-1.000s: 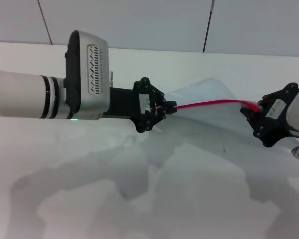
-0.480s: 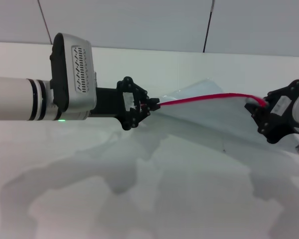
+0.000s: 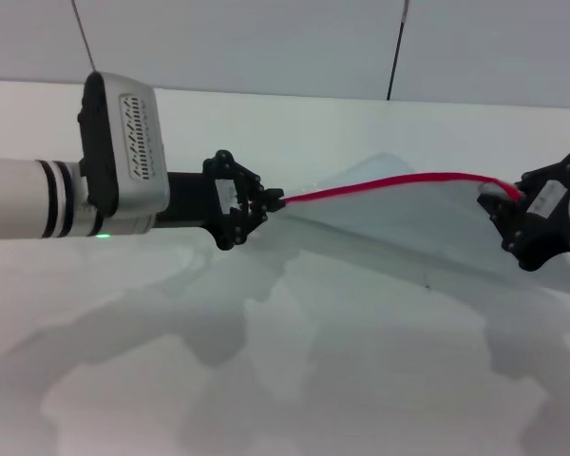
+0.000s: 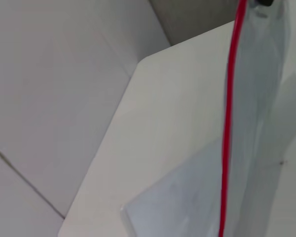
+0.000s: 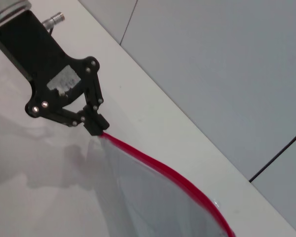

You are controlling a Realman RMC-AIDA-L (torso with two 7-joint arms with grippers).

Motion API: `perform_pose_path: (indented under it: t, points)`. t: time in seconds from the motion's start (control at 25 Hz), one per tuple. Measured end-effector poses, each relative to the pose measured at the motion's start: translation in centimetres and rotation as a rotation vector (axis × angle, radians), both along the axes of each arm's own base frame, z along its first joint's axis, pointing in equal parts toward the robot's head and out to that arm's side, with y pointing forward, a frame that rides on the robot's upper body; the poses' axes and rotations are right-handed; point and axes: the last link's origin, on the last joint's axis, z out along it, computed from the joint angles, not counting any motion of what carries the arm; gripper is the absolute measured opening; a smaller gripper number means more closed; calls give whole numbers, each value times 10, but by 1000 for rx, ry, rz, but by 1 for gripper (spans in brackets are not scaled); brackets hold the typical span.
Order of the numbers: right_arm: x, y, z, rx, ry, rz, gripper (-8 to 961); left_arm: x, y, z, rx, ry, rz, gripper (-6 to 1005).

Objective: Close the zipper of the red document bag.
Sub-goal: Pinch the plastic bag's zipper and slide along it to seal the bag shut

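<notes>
Red runs in one taut, slightly bowed line across the middle of the scene: the zipper point(image 3: 399, 180) stretched between the two arms above the white table point(image 3: 294, 380). The left pincer point(image 3: 271, 200) is pinched shut on the zipper's left end, its fingertips closed tight around the red strip. The right pincer point(image 3: 505, 202) clamps the other end at the far right, close to the edge of the head view.

Below the strip hangs the document bag point(image 3: 408, 223), translucent blue-grey, lifted at its top edge while its lower part slopes down onto the table. In the left wrist view the zipper point(image 4: 228, 123) runs straight away along the bag point(image 4: 256, 98), with a lower corner of the pouch lying flat on the table point(image 4: 153, 123). The right wrist view shows the left pincer point(image 5: 96, 123) from the front, jaws together on the red end point(image 5: 153, 165).

Bare table lies open in front of the bag and to the left; the back edge of the table runs just behind it, under grey wall panels point(image 3: 266, 43).

Compared with a second ago, the left pincer has travelled further left and the right pincer further right, so the red line is longer and flatter.
</notes>
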Motion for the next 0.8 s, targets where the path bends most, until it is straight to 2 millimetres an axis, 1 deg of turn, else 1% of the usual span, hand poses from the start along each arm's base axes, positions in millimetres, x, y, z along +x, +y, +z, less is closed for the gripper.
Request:
perform_pose_path:
  t: [0.36,0.8]
  points:
    - [2,0,1,4,-2,-4,95,-9,0,6,24,-8,27,38]
    - [3,2,1,12,0,-4,98,-10,0,8,29,-18,34,84]
